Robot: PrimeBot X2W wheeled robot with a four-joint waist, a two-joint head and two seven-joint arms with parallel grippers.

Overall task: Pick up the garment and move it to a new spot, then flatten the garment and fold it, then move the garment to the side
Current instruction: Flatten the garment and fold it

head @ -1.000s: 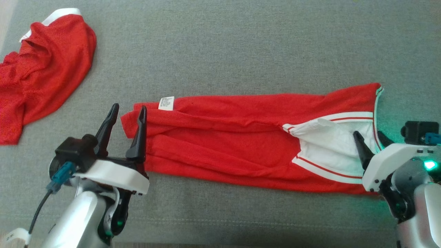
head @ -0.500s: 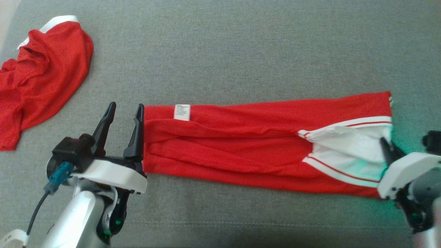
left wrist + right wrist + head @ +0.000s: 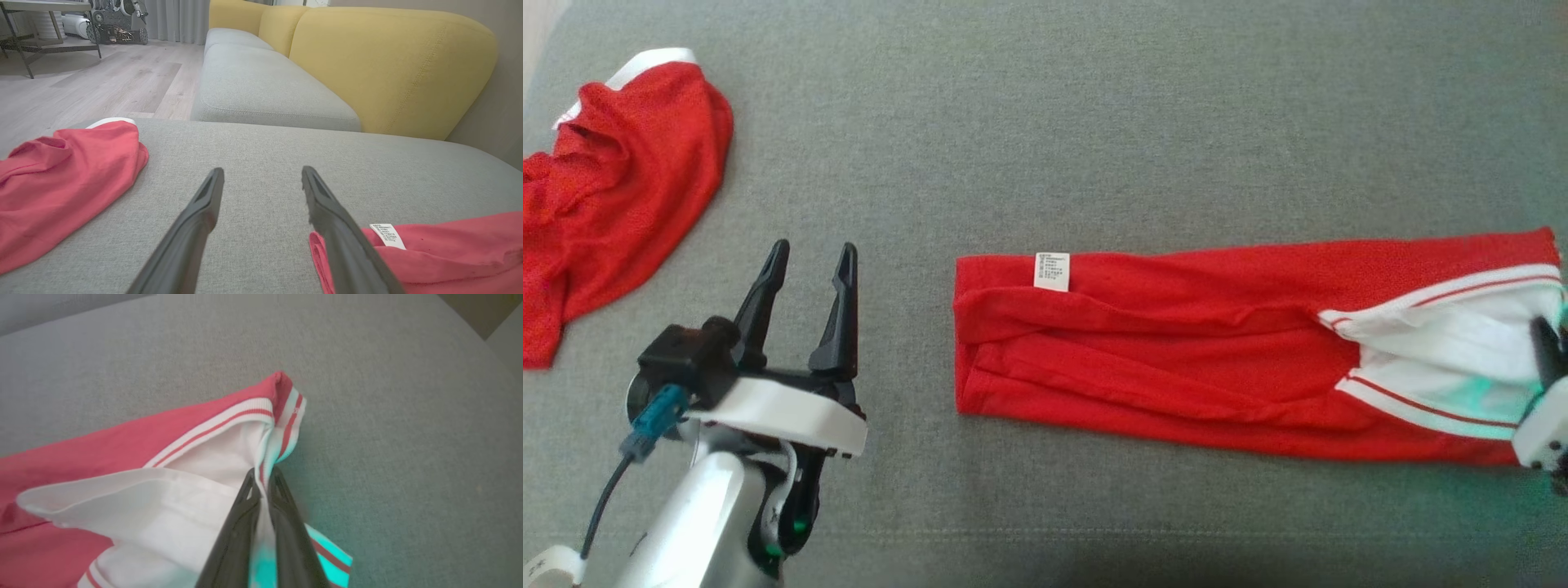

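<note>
The right tool [image 3: 261, 477] is pinching the ribbed white hem of the red garment [image 3: 1160, 359] while the left tool [image 3: 814, 247] is gaping above the woven grey cushion [image 3: 1094, 122].

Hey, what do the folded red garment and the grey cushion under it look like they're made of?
Folded red garment: probably a thin knit sports fabric, matte, judging by its soft creases. Its white trim looks ribbed. Grey cushion: seemingly a coarse woven upholstery cloth, matte, with a flecked weave and a stitched seam near the edge.
</note>
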